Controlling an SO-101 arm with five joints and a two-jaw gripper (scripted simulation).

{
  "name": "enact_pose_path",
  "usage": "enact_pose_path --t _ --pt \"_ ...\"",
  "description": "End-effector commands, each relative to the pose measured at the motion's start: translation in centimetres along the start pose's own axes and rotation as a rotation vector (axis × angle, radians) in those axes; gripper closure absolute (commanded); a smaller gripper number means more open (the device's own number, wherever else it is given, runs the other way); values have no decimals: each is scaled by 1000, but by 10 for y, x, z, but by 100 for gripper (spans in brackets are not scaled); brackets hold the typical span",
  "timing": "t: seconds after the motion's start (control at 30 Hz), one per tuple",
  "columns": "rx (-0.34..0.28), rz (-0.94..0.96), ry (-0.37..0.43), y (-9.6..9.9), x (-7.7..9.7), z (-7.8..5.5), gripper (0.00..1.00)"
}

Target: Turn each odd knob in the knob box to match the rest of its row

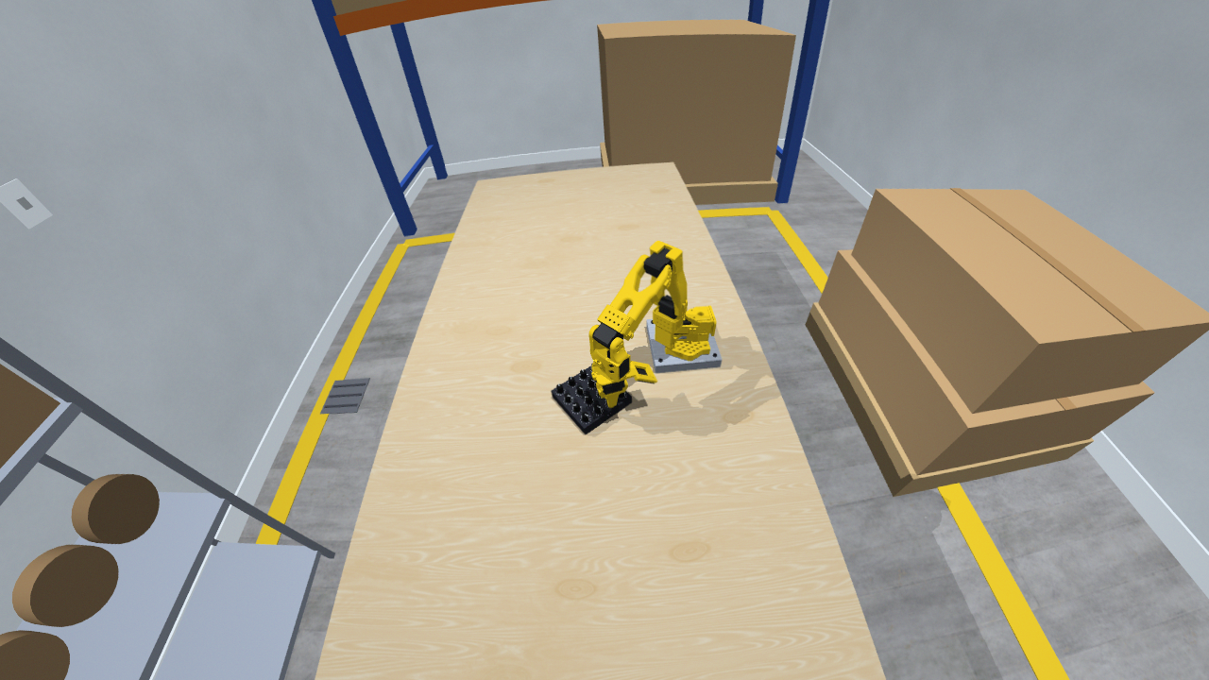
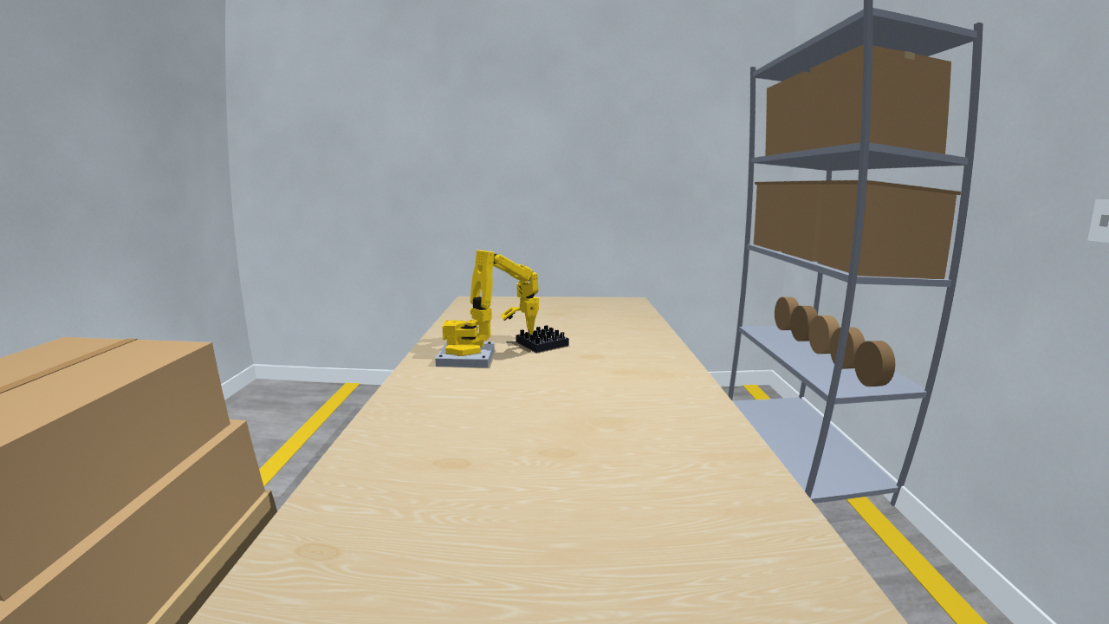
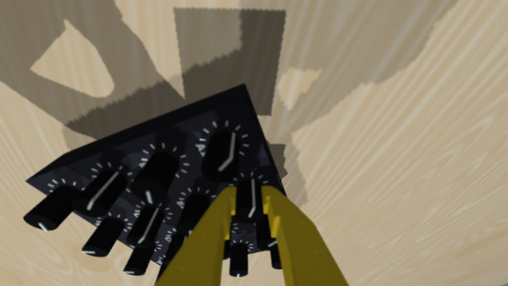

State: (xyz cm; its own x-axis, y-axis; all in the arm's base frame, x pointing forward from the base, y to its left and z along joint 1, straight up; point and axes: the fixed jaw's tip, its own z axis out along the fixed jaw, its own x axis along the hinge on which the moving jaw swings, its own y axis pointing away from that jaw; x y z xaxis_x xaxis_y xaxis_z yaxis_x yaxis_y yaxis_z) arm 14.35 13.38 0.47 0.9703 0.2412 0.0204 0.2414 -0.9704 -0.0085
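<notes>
The black knob box (image 1: 582,422) (image 2: 560,343) (image 3: 159,119) lies on the wooden table just in front of the arm's base. It holds four rows of black knobs with white pointer lines and tick marks. In the wrist view the knob marked A1 (image 3: 222,152) stands at the box's near corner. My gripper (image 1: 610,394) (image 2: 533,332) (image 3: 249,193) reaches straight down onto the box. Its yellow fingers are shut on the knob right behind A1 (image 3: 252,204), whose white line runs along its side. The knobs behind the fingers are partly hidden.
The arm's grey base plate (image 1: 709,359) (image 2: 463,356) sits on the table (image 1: 540,524) beside the box. Cardboard boxes (image 1: 997,321) stand on the floor to the right, a metal shelf (image 2: 852,256) to the other side.
</notes>
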Motion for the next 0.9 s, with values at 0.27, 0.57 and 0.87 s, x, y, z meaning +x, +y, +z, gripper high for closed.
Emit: enact_pose_path --t 0.27,0.57,0.87 --pt "-11 177 -21 0 -4 2 99" --pt "-12 299 -20 0 -5 2 99" --pt "-13 411 -19 -1 -5 2 99"
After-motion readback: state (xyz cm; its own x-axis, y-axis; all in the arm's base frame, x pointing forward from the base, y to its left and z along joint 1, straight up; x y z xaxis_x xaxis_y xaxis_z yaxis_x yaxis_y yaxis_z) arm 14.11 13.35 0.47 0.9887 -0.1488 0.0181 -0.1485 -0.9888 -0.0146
